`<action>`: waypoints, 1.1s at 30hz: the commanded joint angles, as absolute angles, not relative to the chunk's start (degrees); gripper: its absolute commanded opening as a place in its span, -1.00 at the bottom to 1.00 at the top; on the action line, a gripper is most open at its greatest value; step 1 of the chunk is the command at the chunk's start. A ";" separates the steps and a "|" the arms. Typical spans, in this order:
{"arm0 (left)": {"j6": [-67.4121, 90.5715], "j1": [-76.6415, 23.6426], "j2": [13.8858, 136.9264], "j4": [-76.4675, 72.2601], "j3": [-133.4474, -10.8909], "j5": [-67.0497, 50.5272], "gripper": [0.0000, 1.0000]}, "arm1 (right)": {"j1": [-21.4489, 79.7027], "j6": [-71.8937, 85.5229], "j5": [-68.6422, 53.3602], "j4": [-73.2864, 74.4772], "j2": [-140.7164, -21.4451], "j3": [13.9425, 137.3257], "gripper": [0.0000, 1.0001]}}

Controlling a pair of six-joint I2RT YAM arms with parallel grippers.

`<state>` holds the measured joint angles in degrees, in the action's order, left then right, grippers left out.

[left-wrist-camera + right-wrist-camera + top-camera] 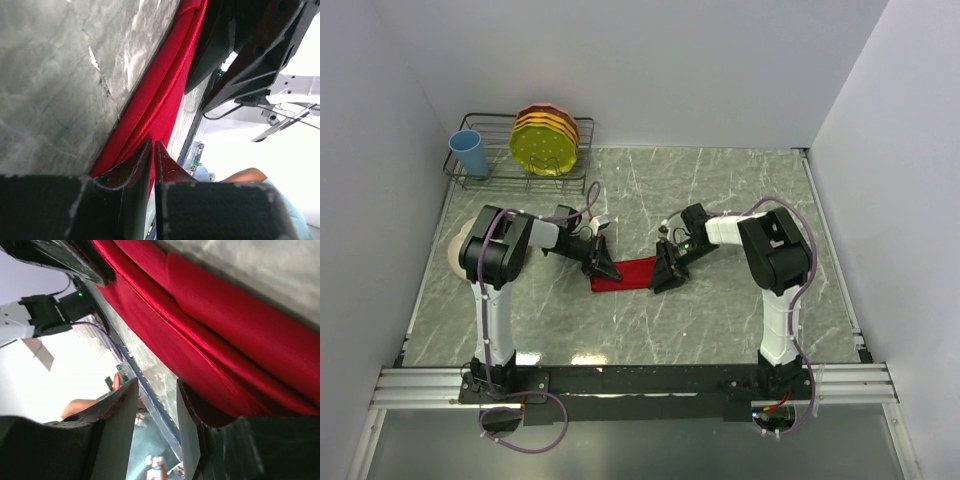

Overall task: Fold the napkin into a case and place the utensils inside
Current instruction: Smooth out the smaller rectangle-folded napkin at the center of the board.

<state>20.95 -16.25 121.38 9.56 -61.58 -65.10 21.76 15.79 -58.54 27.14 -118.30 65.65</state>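
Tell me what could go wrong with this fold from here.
The left gripper seems to pinch only an edge of the napkin, and the shiny cloth may slip free. The right gripper is partly open and still closing, so any pull could drag or unfold the strip. Both grippers crowd the short strip and could collide.

grey marble table [720, 200] | on it: red napkin [625, 274], wire rack [505, 180]

The left arm [490, 275] and the right arm [775, 270] are built alike: white tubular links are joined by bulky black joint housings. Purple cables [565, 420] are looped along both. The left gripper [605, 268] and right gripper [666, 278] are black, their fingers [125, 200] scuffed pale along the edges. A green light [218, 73] is lit on the right arm.
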 commanded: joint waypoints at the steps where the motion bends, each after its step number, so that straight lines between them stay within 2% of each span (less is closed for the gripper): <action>1: 12.05 -15.73 123.58 15.03 -62.57 -56.95 -0.67 | 19.95 10.64 -52.81 32.34 -112.53 67.31 -0.10; 5: 8.62 -16.26 122.87 16.52 -63.19 -56.69 -0.67 | 19.07 9.76 -54.76 33.93 -108.11 73.11 -0.14; 10: 8.26 -16.26 123.84 16.44 -63.63 -57.48 -0.67 | 19.16 12.64 -53.97 30.51 -111.17 76.46 -0.20; 21: 7.21 -16.26 122.35 18.36 -62.93 -57.66 -0.63 | 20.91 7.65 -42.01 30.49 -118.65 73.49 -0.21; 28: 6.42 -16.35 121.47 19.16 -60.91 -57.92 -0.66 | 24.51 7.91 -42.98 29.97 -114.61 66.71 -0.22; 33: 4.75 -16.35 119.01 20.56 -60.29 -58.01 -0.66 | 24.87 7.91 -43.68 30.67 -111.45 67.75 -0.22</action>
